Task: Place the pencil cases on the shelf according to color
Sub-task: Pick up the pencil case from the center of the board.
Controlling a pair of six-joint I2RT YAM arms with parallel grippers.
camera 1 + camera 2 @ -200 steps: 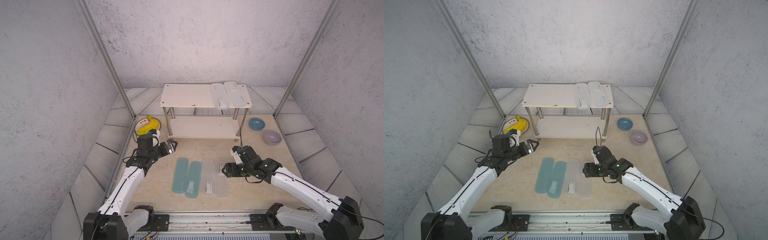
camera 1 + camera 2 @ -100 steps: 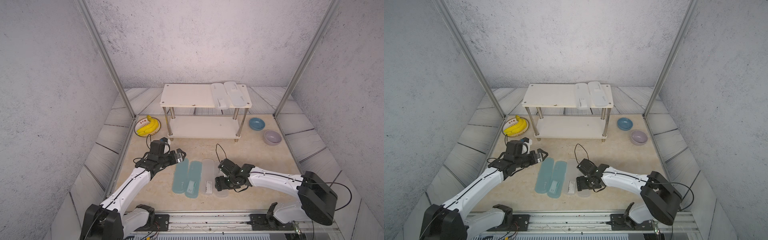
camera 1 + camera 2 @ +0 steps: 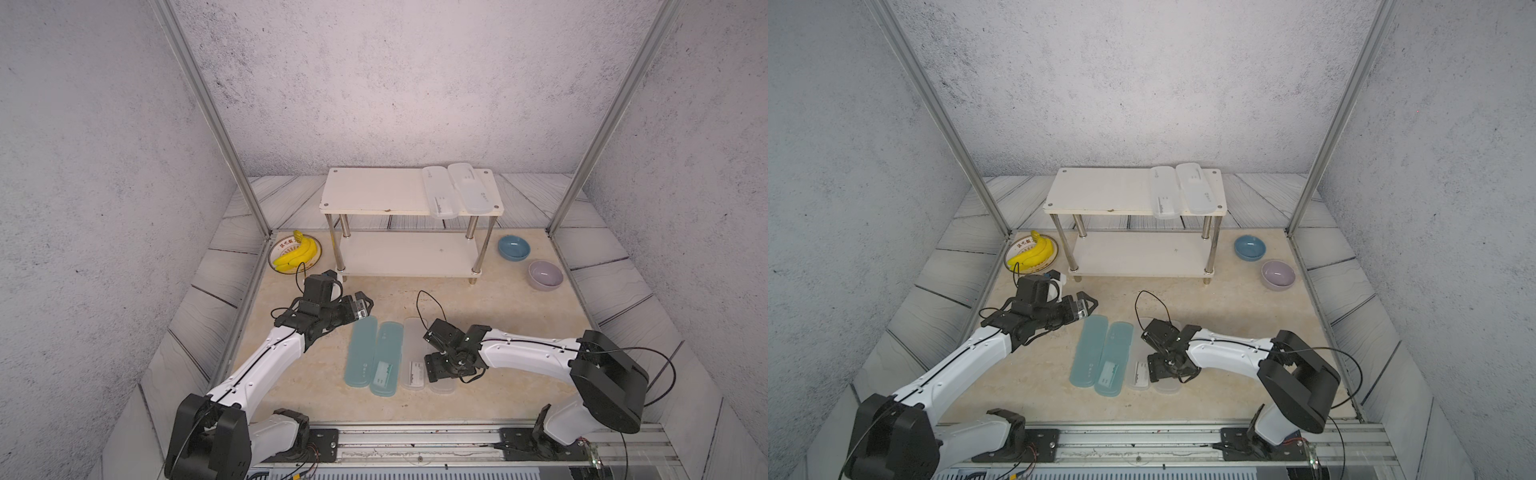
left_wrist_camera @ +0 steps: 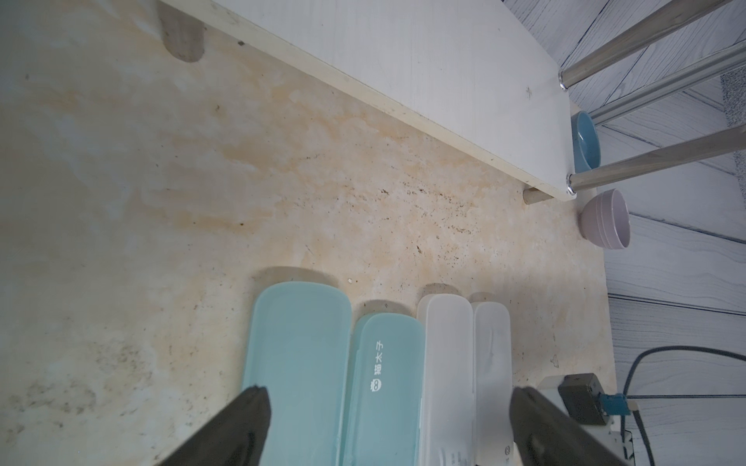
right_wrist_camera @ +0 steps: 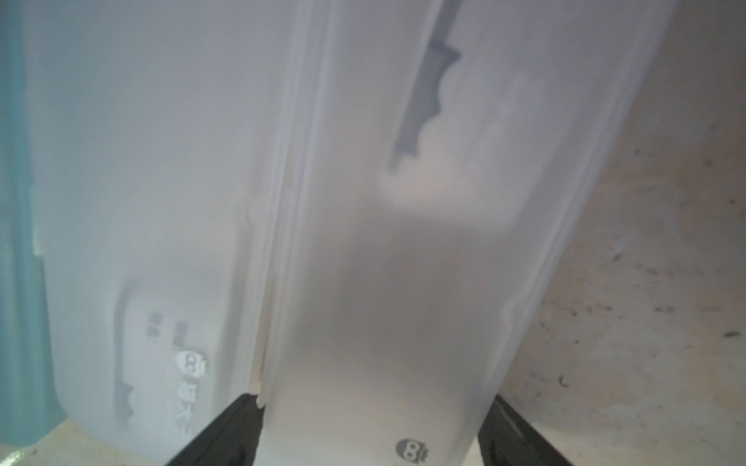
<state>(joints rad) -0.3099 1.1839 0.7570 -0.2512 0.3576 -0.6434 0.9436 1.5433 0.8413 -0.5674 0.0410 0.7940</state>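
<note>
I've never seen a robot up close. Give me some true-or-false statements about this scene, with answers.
1. Two white cases lie on top of the shelf. True.
2. The teal cases lie on the lower board. False: both lie on the table.
3. The bananas sit on the shelf. False: they sit on a plate beside it.
4. The right gripper straddles a white case on the table. True.
5. The left gripper holds a teal case. False: it is open and empty.

Speckled grey walls [image 3: 374,83] and two aluminium uprights [image 3: 208,116] enclose a beige mottled floor [image 3: 519,316], evenly lit.
</note>
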